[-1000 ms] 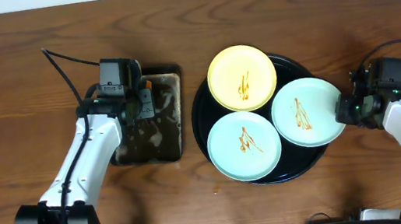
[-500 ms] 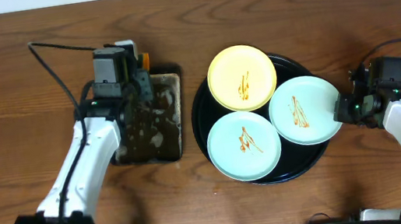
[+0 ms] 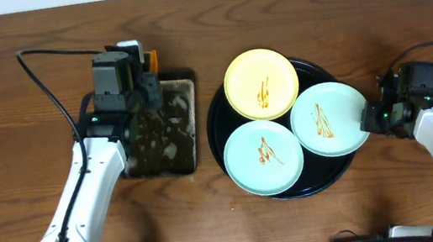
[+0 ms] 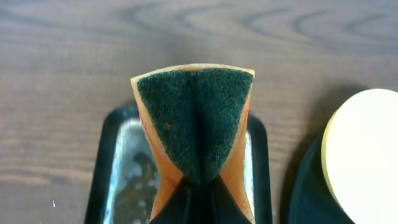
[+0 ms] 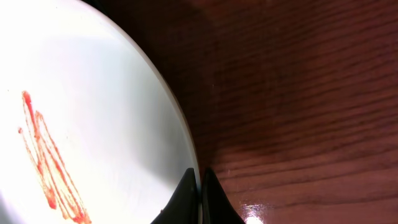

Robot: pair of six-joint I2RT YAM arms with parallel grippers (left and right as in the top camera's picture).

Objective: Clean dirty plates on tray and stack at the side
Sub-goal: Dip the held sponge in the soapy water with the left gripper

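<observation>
I am looking down on the tray, which is sitting right of centre on the table and carrying all three dirty plates. The yellow plate is lying at the far side. The near mint plate is lying at the front left, and the right mint plate is overhanging the tray's right rim. Each plate is showing a brown sauce squiggle, and the three are crowding together, their rims touching or overlapping. Just left of the tray, the pan is holding wet, brownish residue on its metal floor.

The left gripper is pinching a sponge, the jaws squeezed so tight that it is folding into a V. Its dark green scouring face is pointing at the wrist camera and its orange body is showing along the edges. The sponge is hanging over the pan's far end, well apart from every plate.

The right gripper is closing narrowly on the right mint plate's outer rim. In the right wrist view the two fingertips are meeting at that edge, with the sauce streak lying well inboard of them.
</observation>
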